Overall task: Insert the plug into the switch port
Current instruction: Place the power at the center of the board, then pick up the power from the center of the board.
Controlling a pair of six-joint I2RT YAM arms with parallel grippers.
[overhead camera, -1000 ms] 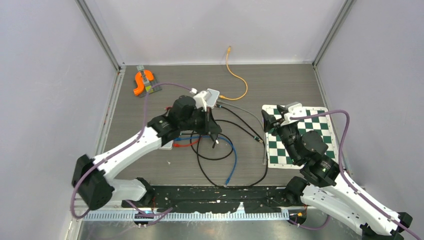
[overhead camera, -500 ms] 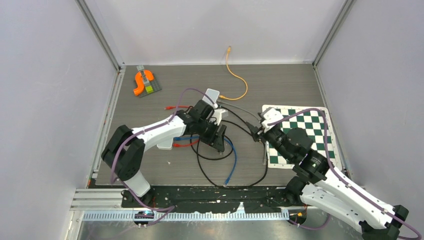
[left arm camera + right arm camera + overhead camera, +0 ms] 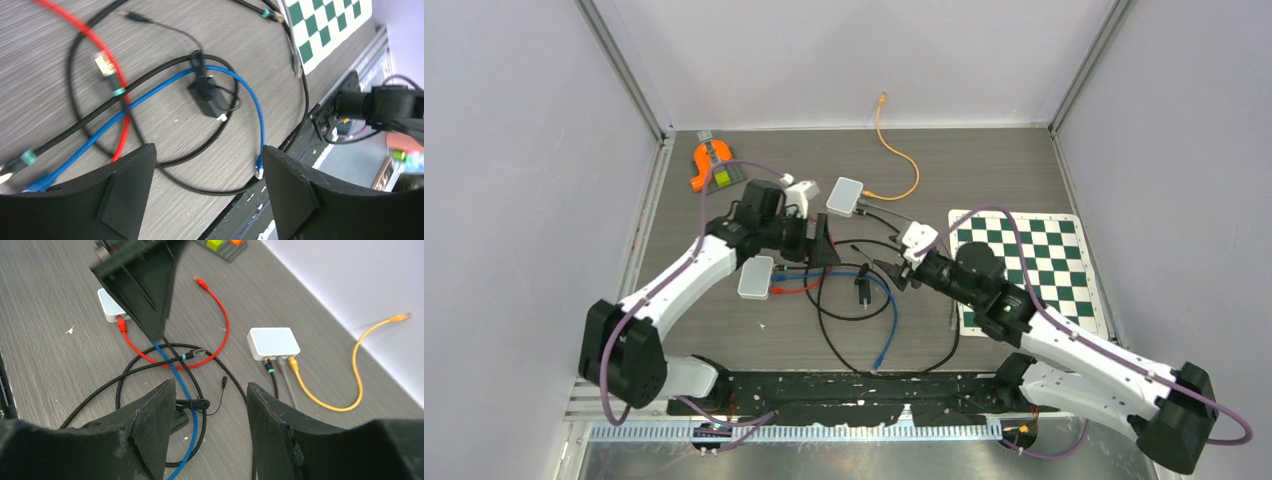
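A white switch (image 3: 845, 195) (image 3: 272, 341) lies mid-table with black, grey and orange cables plugged into its near side. A second white switch (image 3: 756, 277) (image 3: 107, 305) holds a red plug. A free plug (image 3: 198, 353) (image 3: 104, 62) on a teal-ringed black cable lies across the red cable. My left gripper (image 3: 826, 250) (image 3: 207, 150) stands open and empty over the cable tangle. My right gripper (image 3: 892, 275) (image 3: 211, 385) is open too, above a small black adapter (image 3: 862, 290) (image 3: 210, 97). A blue cable's free plug (image 3: 879, 358) (image 3: 258, 167) rests near the front edge.
A green-and-white checkered mat (image 3: 1034, 260) lies at the right. An orange-and-green block piece (image 3: 712, 167) sits at the back left. The orange cable (image 3: 904, 165) runs toward the back wall. Black cable loops (image 3: 924, 355) spread over the table's middle.
My left gripper has opened and drawn back to the left, leaving the black adapter on the table. My right arm has reached left off the mat toward the cables.
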